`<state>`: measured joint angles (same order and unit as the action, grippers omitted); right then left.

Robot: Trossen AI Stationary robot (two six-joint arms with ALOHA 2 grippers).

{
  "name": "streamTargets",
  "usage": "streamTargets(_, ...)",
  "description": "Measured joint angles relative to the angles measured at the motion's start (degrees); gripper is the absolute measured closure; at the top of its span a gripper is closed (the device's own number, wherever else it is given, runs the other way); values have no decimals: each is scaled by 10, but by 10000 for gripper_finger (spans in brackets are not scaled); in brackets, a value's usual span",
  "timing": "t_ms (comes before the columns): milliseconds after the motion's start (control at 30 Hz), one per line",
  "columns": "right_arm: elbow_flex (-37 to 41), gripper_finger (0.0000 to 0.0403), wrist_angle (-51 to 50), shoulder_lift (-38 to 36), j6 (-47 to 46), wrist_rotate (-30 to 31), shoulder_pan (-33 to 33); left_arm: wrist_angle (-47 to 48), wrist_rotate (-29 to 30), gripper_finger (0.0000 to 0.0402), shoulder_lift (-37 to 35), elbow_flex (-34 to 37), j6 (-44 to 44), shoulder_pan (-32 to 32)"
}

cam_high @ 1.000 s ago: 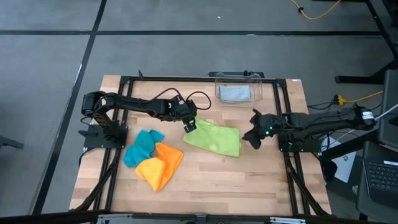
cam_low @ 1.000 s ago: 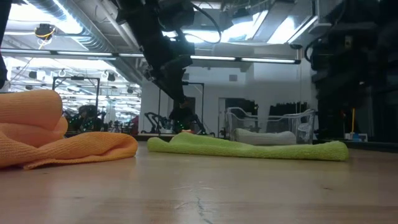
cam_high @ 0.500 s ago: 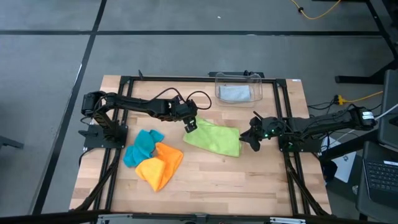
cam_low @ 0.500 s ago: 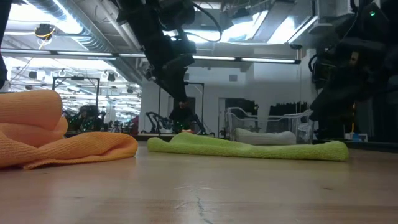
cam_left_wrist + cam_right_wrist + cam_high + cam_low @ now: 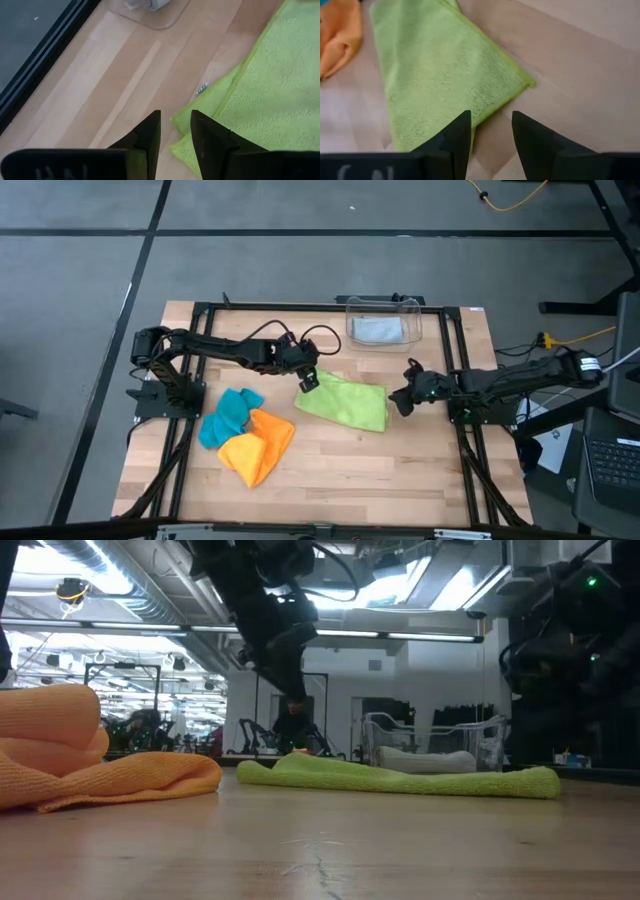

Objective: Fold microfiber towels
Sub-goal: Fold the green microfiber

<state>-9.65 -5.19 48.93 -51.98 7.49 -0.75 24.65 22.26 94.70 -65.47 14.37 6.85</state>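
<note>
While the wooden table (image 5: 330, 470) stands on grey floor, the right gripper (image 5: 397, 399) has edged toward the green towel (image 5: 345, 400); both grippers (image 5: 307, 383) gape, empty.

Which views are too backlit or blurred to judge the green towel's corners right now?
Low view: ceiling lights glare, both arms silhouetted, lime green towel edge-on, orange towel soft up close. Left wrist view: corner sharp beside the left gripper. Right wrist view: evenly lit, corner clear above the right gripper.

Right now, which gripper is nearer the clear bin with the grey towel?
Neither clearly. The left gripper hangs at the green towel's corner, short of the bin. The right gripper sits at the towel's opposite end, about as near.
</note>
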Motion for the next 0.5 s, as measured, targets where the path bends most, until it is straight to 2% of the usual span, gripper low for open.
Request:
streamTargets(100,0,257,1,29,-31,0,0,-10,0,302,0,0,0,0)
streamTargets(500,0,257,107,132,-32,-15,0,-14,0,302,0,0,0,0)
